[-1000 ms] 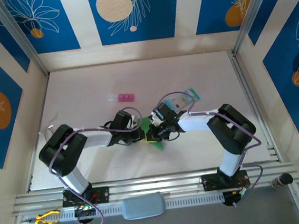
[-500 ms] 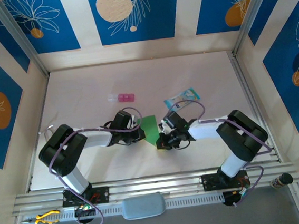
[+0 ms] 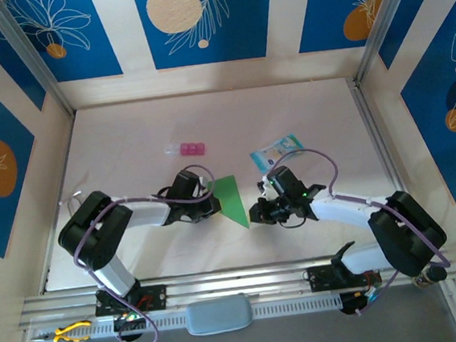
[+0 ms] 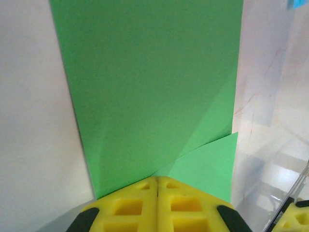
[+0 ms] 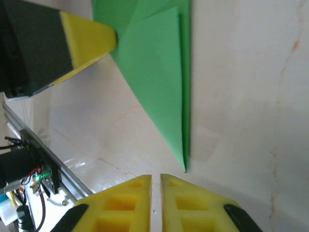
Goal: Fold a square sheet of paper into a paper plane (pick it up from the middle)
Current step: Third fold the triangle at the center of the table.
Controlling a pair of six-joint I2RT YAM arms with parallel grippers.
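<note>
The square sheet of paper (image 3: 231, 198) is bright green and creased into a pointed wedge, lying flat on the table with its tip toward the near edge. My left gripper (image 3: 215, 205) is shut on its left edge. In the left wrist view the yellow fingertips (image 4: 158, 180) meet where a diagonal fold of the paper (image 4: 149, 82) runs in. My right gripper (image 3: 258, 213) sits just right of the tip, apart from the paper. In the right wrist view its jaws (image 5: 155, 178) stand a narrow gap apart with nothing between them, and the paper's point (image 5: 184, 164) ends just ahead.
A small pink block (image 3: 187, 149) lies at the back left of centre. A pale blue printed packet (image 3: 277, 150) lies behind the right wrist. Metal rails (image 3: 223, 285) run along the near edge, and the left finger (image 5: 89, 37) shows in the right wrist view.
The right gripper let go of the paper, parted its jaws slightly and drew back to the right. The paper has settled flat. The left gripper has kept its hold.
</note>
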